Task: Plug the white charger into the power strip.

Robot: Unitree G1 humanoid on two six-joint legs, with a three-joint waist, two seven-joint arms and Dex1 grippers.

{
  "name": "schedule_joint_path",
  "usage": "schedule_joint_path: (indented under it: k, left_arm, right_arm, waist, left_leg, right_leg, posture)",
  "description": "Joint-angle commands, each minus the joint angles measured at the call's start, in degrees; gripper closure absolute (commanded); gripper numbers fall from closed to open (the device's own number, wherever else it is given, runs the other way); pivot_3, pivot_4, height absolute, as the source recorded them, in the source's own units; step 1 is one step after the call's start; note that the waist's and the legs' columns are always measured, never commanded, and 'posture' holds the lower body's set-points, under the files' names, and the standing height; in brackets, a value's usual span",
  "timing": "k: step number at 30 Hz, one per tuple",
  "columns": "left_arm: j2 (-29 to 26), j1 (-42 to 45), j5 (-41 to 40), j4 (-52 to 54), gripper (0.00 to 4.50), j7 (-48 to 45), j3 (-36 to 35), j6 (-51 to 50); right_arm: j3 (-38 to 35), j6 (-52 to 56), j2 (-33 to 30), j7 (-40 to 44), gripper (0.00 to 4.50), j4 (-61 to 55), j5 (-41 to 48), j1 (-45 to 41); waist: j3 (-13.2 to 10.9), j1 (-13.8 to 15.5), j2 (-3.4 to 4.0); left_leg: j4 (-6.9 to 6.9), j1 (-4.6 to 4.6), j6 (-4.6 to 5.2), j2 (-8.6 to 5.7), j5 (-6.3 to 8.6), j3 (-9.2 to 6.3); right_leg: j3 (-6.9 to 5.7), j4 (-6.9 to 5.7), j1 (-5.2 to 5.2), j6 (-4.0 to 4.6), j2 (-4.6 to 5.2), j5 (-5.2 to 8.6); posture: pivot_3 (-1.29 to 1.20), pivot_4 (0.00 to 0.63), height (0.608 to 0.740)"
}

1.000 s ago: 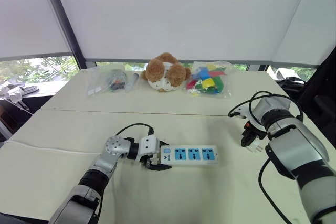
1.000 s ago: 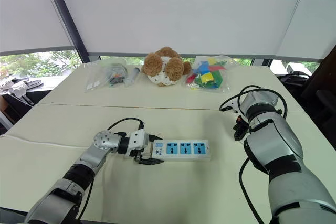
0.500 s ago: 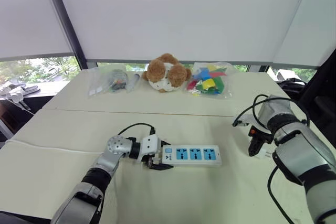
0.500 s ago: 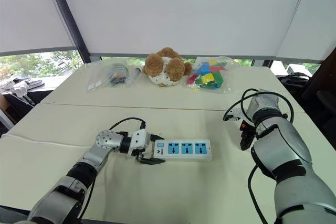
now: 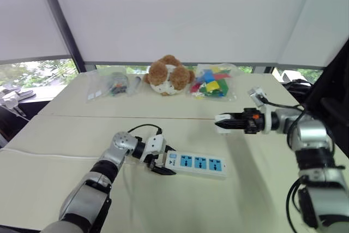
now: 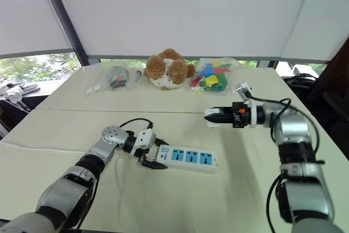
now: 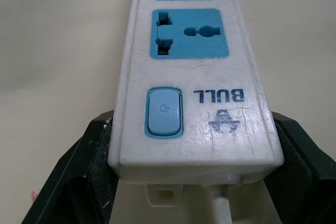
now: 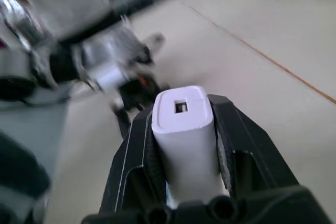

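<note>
A white power strip (image 5: 197, 163) with three blue sockets lies flat on the table, its switch end (image 7: 164, 112) held between the fingers of my left gripper (image 5: 158, 159), which is shut on it. My right gripper (image 5: 224, 122) hovers above the table to the right of and beyond the strip, pointing left. It is shut on the white charger (image 8: 185, 128), whose end sticks out between the two black fingers (image 8: 236, 134).
At the far side of the table stand a brown plush bear (image 5: 168, 75), a clear bag of coloured blocks (image 5: 214, 87) and another clear bag (image 5: 110, 85). A black cable (image 5: 143, 130) loops behind my left wrist.
My right gripper has lifted off the table at the right and swung up and left with the charger, now pointing toward the strip. The left gripper still grips the strip's end.
</note>
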State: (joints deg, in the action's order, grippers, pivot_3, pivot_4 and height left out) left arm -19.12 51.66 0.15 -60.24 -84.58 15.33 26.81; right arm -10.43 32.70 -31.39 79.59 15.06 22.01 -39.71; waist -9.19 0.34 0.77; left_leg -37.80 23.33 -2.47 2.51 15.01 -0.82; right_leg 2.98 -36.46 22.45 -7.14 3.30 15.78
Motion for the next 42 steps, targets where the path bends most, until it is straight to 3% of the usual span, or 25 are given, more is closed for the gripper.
schedule_joint_path:
  k: [1, 7, 14, 26, 42]
  left_arm:
    - [-1.85, 1.5, 3.43, -3.68, 1.46, -1.26, 1.34, 2.24]
    - [-2.56, 2.82, 3.85, -5.91, 1.46, -2.41, 1.03, 3.38]
    - [-3.79, 2.58, 4.7, -5.56, 1.46, -2.72, 1.47, 4.52]
    - [-3.79, 1.88, 4.0, -4.73, 1.46, -3.68, 1.12, 3.96]
    - [-4.82, 2.2, 3.84, -3.8, 1.46, -5.8, 1.23, 3.04]
  right_arm:
    - [-2.77, -2.44, 4.06, -6.94, 3.37, -7.46, 4.24, 5.11]
    - [-0.35, -11.48, 7.77, -10.48, 3.37, -9.95, 3.63, 14.35]
    - [1.79, -14.67, 8.09, -10.85, 3.37, -10.6, 5.05, 18.58]
    - [6.78, -19.15, 5.76, -9.07, 3.37, -8.58, 3.03, 19.83]
    - [9.52, -29.37, 5.32, -6.67, 3.37, 5.35, 0.12, 16.09]
  waist:
    - [-0.02, -0.25, -0.03]
    - [-0.04, -1.25, -0.07]
    - [-0.07, -1.37, -0.11]
    - [-0.08, -1.31, -0.13]
    - [0.02, -1.52, -0.42]
  left_leg:
    - [0.0, 0.0, 0.0, 0.03, 0.0, -0.03]
    - [0.04, 0.04, 0.0, 0.09, 0.0, -0.05]
    - [0.09, 0.03, 0.01, 0.26, 0.01, -0.07]
    - [0.11, 0.03, 0.02, 0.34, 0.01, -0.15]
    - [0.12, -0.06, 0.03, 0.4, 0.01, -0.18]
  right_leg:
    - [0.0, 0.0, 0.02, 0.0, -0.04, 0.0]
    - [0.0, -0.02, 0.1, 0.0, -0.1, 0.0]
    - [0.02, -0.03, 0.13, 0.01, -0.33, 0.0]
    - [0.04, -0.1, 0.19, 0.04, -0.46, 0.01]
    - [0.04, -0.14, 0.14, 0.08, -0.53, 0.01]
  posture:
    - [0.0, 0.15, 0.739]
    - [0.0, 0.15, 0.739]
    - [0.0, 0.15, 0.739]
    - [0.0, 0.15, 0.739]
    - [0.0, 0.15, 0.739]
